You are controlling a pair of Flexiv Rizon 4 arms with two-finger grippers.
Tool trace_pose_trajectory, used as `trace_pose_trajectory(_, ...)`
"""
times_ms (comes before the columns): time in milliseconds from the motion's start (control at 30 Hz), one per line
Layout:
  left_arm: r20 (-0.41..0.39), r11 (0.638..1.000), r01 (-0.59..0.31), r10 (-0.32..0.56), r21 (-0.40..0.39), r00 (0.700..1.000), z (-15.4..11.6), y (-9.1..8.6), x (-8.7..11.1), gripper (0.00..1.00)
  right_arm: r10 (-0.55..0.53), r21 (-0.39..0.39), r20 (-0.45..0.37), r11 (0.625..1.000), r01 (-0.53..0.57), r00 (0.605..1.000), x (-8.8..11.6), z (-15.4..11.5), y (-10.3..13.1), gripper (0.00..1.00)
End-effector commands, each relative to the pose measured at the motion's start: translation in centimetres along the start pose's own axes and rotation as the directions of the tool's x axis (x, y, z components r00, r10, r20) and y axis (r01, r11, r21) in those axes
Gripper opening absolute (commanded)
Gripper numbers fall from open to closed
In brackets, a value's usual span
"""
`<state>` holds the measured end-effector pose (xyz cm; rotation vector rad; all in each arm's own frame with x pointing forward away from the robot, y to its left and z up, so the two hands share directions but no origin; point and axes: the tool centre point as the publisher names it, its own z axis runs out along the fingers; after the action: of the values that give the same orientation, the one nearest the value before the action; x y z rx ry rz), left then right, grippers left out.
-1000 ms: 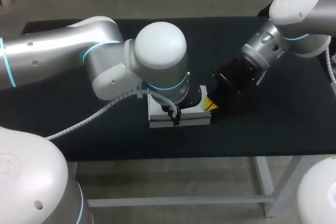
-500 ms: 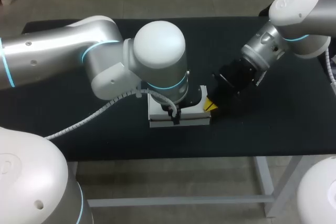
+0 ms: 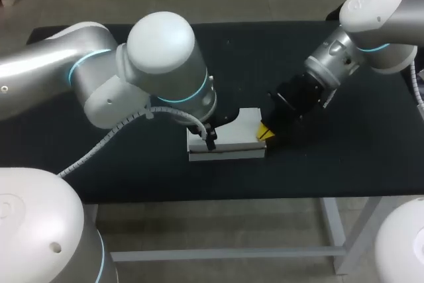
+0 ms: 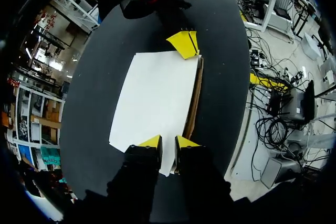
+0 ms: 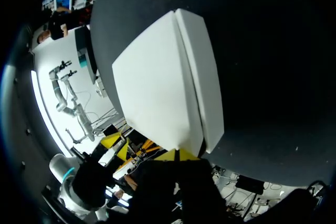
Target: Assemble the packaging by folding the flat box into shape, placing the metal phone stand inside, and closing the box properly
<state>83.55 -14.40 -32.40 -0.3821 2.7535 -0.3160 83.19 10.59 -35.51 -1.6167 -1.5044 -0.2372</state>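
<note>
The white box (image 3: 233,136) lies flat-topped near the table's front edge. In the left wrist view its white top (image 4: 157,98) is shut, with a brown cardboard edge (image 4: 194,98) along one side. My left gripper (image 3: 210,140) hovers over the box's near-left end. Its yellow tips (image 4: 168,142) stand a narrow gap apart, with white lid showing in the gap, so it is open. My right gripper (image 3: 266,132) is shut, tips together against the box's right end (image 5: 177,155); it shows across the box (image 4: 185,44) too. The phone stand is not visible.
The black table (image 3: 358,157) stretches bare to the right of the box and behind it. The box sits a short way from the front edge. My left arm's elbow (image 3: 162,51) looms over the table's left half.
My left arm has swung to the left, uncovering more of the box's top. The right arm and the box have stayed in place.
</note>
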Motion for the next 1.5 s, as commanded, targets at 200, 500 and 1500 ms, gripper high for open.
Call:
trace_pose_trajectory(200,-0.124,0.991,0.088,-0.076,0.097,0.989,0.3,2.0,-2.2,0.00,0.001,0.002,0.001,1.000,-0.001,1.000,0.1,0.1,0.2,0.00)
trace_pose_trajectory(500,-0.203,0.988,0.111,-0.088,0.108,0.975,2.0,2.0,-1.9,0.00,0.002,0.000,0.002,1.000,-0.002,1.000,0.1,0.1,0.2,0.00)
trace_pose_trajectory(1500,-0.224,0.980,0.156,-0.124,0.127,0.967,4.0,4.0,-0.4,0.00,0.029,0.016,-0.004,0.999,-0.029,1.000,-0.8,0.8,1.1,0.00)
